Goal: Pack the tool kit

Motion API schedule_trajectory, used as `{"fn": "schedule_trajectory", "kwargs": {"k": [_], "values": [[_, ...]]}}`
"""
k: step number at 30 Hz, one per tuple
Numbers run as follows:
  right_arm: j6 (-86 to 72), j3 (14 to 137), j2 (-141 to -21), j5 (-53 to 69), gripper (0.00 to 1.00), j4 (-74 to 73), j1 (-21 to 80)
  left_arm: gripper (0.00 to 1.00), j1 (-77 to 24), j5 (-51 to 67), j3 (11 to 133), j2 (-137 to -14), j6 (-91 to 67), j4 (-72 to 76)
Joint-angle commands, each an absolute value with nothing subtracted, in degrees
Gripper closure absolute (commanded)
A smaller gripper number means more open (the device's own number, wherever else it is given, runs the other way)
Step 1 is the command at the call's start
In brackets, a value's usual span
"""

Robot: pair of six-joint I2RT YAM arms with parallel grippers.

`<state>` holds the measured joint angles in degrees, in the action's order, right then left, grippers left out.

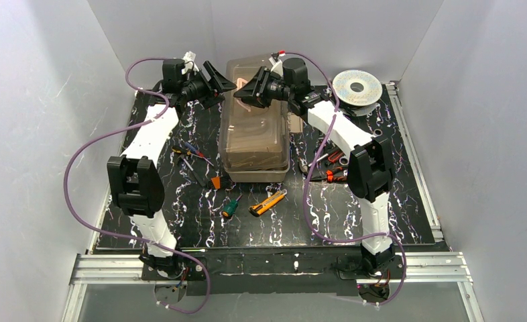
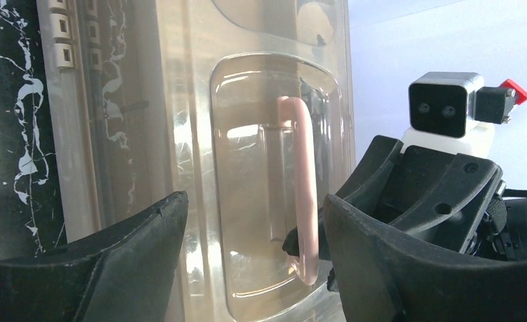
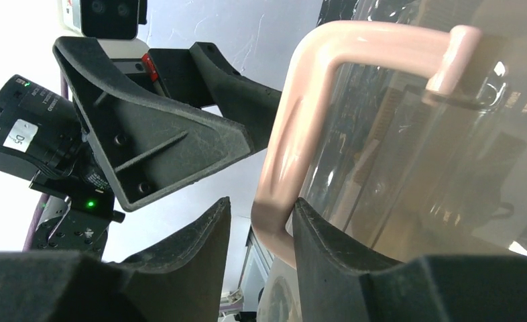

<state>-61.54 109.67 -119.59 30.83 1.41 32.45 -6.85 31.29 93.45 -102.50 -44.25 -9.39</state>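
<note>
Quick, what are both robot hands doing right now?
Left gripper: jaws open, holding nothing.
Right gripper: jaws open around the toolbox handle, not clamped yet.

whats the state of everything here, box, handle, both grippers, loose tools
toolbox: lid shut
right gripper: open, straddling the handle
left gripper: open, holding nothing
handle: between the right gripper's fingers, gap on one side
yellow knife: loose on the table
screwdrivers: loose, left of the toolbox
pliers: loose, right of the toolbox
spool: lying flat
</note>
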Motion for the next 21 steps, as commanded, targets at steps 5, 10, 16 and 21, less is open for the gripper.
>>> {"fn": "schedule_trajectory", "kwargs": {"k": [5, 10, 16, 21], "values": [[-60.5, 111.1, -115.1, 35.5, 0.56, 4.1, 32.8, 0.24, -7.8, 34.8, 99.3, -103.2, -43.2, -9.9], [-58.5, 112.6, -115.4, 36.1, 0.6, 1.4, 32.7, 0.29, -9.9, 34.3, 107.3, -106.5, -38.5, -19.0], [-57.5, 114.2, -115.9, 36.5, 0.6, 0.1, 32.7, 0.34, -11.4, 32.3, 115.0, -110.3, -33.9, -29.8], [-57.2, 114.4, -115.9, 36.7, 0.6, 0.1, 32.7, 0.36, -12.0, 29.3, 120.2, -113.8, -31.5, -37.2]]}}
